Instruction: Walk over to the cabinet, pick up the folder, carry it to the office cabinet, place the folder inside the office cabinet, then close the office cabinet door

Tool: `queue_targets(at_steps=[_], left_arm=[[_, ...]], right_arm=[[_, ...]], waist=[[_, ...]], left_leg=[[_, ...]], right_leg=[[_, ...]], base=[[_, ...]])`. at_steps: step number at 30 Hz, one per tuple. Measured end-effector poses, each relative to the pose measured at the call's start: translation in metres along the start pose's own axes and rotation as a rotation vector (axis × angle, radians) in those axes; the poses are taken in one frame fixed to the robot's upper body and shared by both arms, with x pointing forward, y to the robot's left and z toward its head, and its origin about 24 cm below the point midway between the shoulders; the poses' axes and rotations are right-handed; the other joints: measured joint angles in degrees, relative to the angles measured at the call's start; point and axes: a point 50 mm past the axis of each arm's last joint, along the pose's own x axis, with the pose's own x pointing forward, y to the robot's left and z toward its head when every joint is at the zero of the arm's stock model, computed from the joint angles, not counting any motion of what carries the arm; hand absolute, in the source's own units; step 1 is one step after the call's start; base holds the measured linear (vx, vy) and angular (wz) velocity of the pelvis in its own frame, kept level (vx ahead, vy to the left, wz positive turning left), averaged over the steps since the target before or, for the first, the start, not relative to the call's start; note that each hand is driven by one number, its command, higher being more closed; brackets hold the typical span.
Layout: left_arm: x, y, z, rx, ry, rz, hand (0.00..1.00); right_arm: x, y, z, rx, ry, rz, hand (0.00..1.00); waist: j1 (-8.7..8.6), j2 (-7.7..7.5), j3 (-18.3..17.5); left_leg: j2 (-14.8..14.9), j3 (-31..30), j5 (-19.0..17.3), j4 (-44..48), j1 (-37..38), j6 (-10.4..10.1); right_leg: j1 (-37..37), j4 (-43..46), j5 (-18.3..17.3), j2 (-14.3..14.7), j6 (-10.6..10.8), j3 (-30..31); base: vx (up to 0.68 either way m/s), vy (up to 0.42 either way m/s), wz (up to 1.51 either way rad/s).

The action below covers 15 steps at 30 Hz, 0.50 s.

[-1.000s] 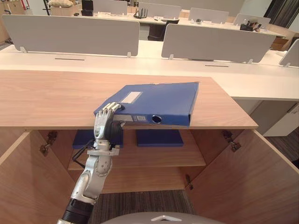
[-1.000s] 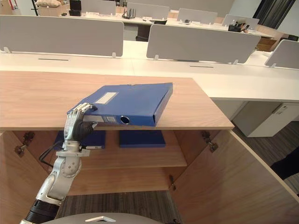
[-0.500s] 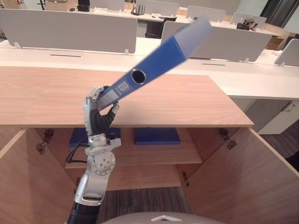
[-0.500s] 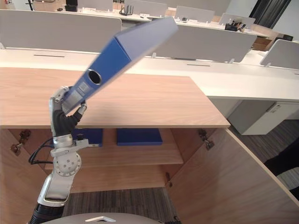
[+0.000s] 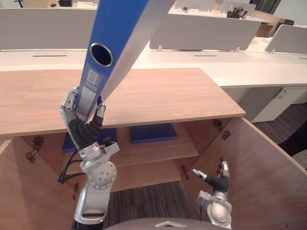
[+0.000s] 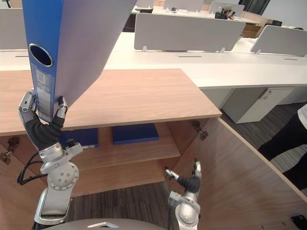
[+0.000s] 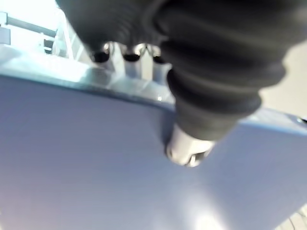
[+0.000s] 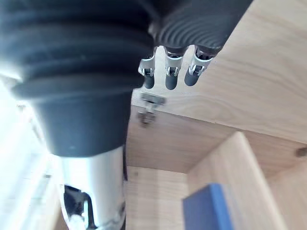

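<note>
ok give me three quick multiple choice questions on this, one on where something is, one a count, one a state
1. Where is the folder that the left hand grips?
A. on the floor
B. raised steeply above the cabinet top
C. on a white desk

2. How many blue folders lie on the shelf inside the cabinet?
A. none
B. five
C. two

3. The cabinet doors are:
A. swung open
B. shut
C. taken off

Answers:
1 B: the hand's fingers curl round the folder's lower end, and it tilts up over the wood top.
2 C: one lies beside another.
3 A: both stand swung out, with the right hand low beside the right one.
</note>
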Motion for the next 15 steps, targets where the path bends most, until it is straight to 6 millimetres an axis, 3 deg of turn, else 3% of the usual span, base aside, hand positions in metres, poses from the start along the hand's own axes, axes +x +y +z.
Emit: queue_targets(at_steps=[7,11,15], left_arm=[[-0.002,-0.005,0.019,-0.105,-0.054,-0.030,1.00],[-0.005,-0.011,0.022,-0.184,-0.041,-0.106,1.00],[-0.010,-0.018,0.027,-0.285,-0.035,-0.218,1.00]], right_arm=[[0.003,0.002,0.067,0.127,-0.311,-0.010,0.00],[0.007,0.013,0.097,0.200,-0.456,0.037,0.00],[0.010,0.021,0.114,0.236,-0.536,0.087,0.00]], waist=[[-0.01,-0.07,0.0],[0.08,-0.10,0.1],[0.45,-0.11,0.1]], left_leg=[[-0.1,0.4,0.0,0.0,-0.5,0.1],[-0.1,0.8,-0.2,0.0,-0.5,0.2],[-0.2,0.8,-0.5,0.0,-0.4,0.0]], right_leg=[[-0.1,-0.6,1.0,0.0,-0.2,0.3],[-0.2,-0.5,1.2,0.0,-0.1,1.0],[-0.3,-0.3,1.2,-0.1,0.0,1.0]], base=[[0.03,0.006,-0.03],[-0.01,0.007,-0.05],[-0.02,0.006,0.00]])
